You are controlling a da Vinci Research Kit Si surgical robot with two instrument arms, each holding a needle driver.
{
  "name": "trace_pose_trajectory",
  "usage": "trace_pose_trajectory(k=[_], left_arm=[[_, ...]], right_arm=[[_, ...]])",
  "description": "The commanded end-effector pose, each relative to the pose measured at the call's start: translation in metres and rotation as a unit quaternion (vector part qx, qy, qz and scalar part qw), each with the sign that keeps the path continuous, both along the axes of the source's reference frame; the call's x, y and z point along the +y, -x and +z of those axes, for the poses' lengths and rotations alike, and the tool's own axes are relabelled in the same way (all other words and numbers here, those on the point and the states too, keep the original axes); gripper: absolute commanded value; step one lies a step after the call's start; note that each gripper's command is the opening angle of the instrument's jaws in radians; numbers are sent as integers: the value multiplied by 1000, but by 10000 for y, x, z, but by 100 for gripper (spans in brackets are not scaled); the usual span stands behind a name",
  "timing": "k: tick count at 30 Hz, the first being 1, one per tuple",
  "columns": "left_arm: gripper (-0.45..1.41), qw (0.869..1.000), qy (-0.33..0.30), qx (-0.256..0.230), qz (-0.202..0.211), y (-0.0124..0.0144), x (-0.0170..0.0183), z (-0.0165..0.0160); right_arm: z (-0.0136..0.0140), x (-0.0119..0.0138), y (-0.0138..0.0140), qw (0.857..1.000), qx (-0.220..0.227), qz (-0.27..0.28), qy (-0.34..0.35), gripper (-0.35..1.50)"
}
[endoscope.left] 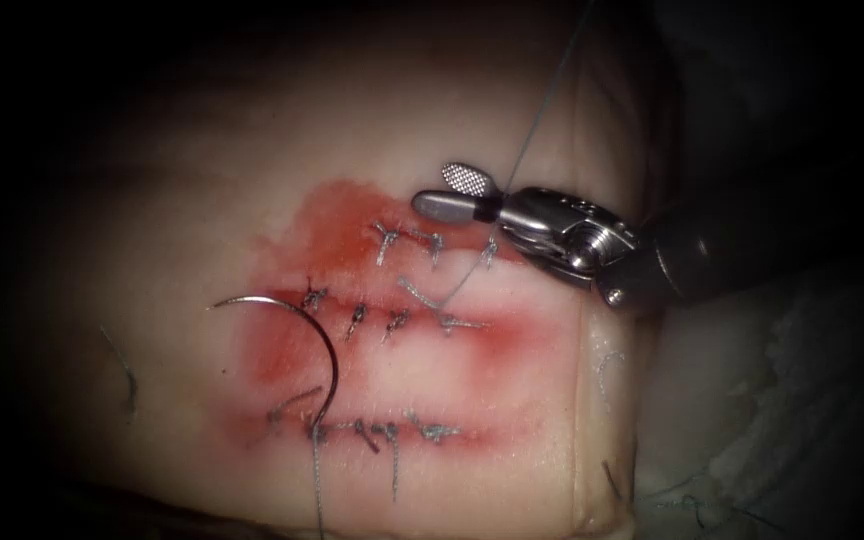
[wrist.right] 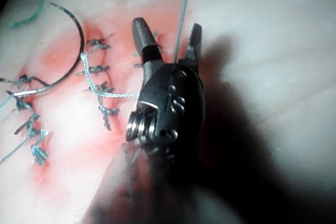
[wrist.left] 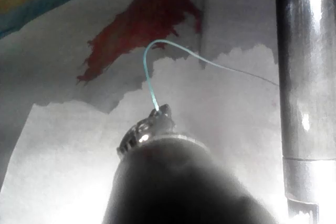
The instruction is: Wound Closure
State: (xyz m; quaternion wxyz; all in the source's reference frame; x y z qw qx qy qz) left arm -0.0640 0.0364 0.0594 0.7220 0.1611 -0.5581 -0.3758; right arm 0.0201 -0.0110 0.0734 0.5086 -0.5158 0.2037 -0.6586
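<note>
The right claw (endoscope.left: 462,192) sits over the top right part of the tissue (endoscope.left: 152,200), spread wide and holding nothing, with a strand of thread (endoscope.left: 537,120) running up between its 2 jaws; from the right wrist view you can see the same strand (wrist.right: 181,19) passing through the gap without being pinched. The left claw (wrist.left: 160,113) shows up in its own wrist view, and it looks clamped on a pale bit of thread (wrist.left: 148,72) that arcs up and away from its tip, though it's seen from behind so I'm only fairly sure about the grip. The needle (endoscope.left: 304,330) is lying free, nobody holding it: it curves over the red fluid (endoscope.left: 332,215) on the left side of the stitched area, sharp end pointing left near the middle row, tail end down by the bottom row where the thread trails off toward the lower edge. Hard to say if the tail end dips into the tissue or just rests on it. There are 3 rows of stitches (endoscope.left: 392,322) across the stained patch, knots with short cut ends sticking out. In the right wrist view the needle (wrist.right: 73,51) arcs beside the stitches (wrist.right: 100,69), well apart from the open jaws.
</note>
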Motion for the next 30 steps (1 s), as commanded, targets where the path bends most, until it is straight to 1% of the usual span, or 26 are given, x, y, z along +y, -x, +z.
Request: trace_pose_trajectory(k=[1,3,4,5,13,19,24,25,27,28,30], left_arm=[[-45,1000,2,-1,-2,7,9,0],[-45,1000,3,-1,-2,7,9,0],[-45,1000,3,0,-2,7,8,1],[-45,1000,3,0,-2,7,8,1],[-45,1000,3,0,-2,7,8,1],[-45,1000,3,0,-2,5,10,2],[-45,1000,19,11,-9,-12,20,6],[-45,999,28,17,-10,-17,23,6],[-45,999,41,31,-10,-31,29,10],[-45,998,44,39,-7,-37,31,13],[-45,998,46,50,-7,-51,36,20]], right_arm=[[4,-1,-8,1000,5,-6,0,42],[5,0,-8,1000,8,-14,0,27],[6,1,-7,1000,11,-22,0,-6],[6,2,-7,1000,12,-24,0,-33],[8,5,-5,999,18,-26,-9,-35],[7,5,-3,998,28,-46,-14,-35],[4,12,6,1000,14,-16,-11,-35],[5,14,12,1000,12,-12,-10,-27],[9,15,22,1000,10,-9,-7,57],[10,15,27,1000,5,-9,5,86],[13,12,41,1000,-6,5,16,111]])
